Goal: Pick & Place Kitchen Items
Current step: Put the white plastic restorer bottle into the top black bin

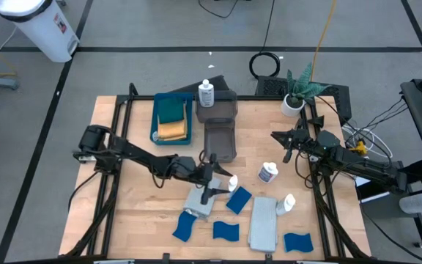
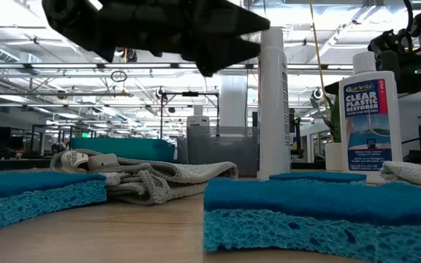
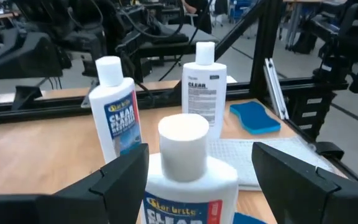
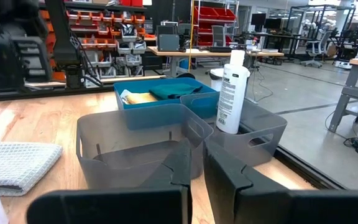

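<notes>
Toward the far left corner of the tabletop [image 1: 123, 213] sits a blue tray [image 1: 155, 125] with a dark green cloth [image 1: 171, 111] and an orange cloth [image 1: 171, 130] in it. Just right of the tray stand two grey bins [image 1: 220, 141], one behind the other; the far one holds a white bottle [image 1: 206, 93].

The left hand [image 3: 191, 186] reaches over the middle of the tabletop, fingers spread wide on either side of the bottle [image 3: 188, 174] standing there, not yet touching it by the look of the wrist view. A light grey cloth [image 1: 200, 202] lies just beneath and beside that hand. Blue sponges [image 1: 238, 199] are scattered along the near edge, with a second grey cloth [image 1: 264, 222] among them. Two more bottles [image 1: 268, 172] stand right of centre.

The right hand [image 1: 288, 143] waits near the far right edge by the potted plant [image 1: 297, 94], fingers nearly together, holding nothing.

The step in hand appears to be grasping the centre bottle. Next the fingers need to close squarely on its body, below the cap, then lift straight up so it does not tip, probably toward a bin.
</notes>
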Action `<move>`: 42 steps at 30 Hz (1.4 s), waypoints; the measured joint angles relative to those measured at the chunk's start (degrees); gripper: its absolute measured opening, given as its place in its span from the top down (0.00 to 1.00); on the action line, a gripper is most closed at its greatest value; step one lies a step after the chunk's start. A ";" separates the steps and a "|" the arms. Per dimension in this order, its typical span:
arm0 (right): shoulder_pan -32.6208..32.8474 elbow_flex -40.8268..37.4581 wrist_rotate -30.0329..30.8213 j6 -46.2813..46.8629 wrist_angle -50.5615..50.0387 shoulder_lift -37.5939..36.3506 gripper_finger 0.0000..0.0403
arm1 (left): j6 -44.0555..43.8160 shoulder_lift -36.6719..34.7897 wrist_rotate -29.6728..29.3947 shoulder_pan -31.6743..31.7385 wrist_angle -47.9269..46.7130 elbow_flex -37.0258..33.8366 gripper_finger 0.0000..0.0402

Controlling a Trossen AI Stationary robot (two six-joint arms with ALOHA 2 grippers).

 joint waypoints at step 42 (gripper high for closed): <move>0.00 -0.02 0.02 0.00 0.18 0.00 0.95 | 1.80 1.40 2.75 1.33 -0.68 2.12 0.28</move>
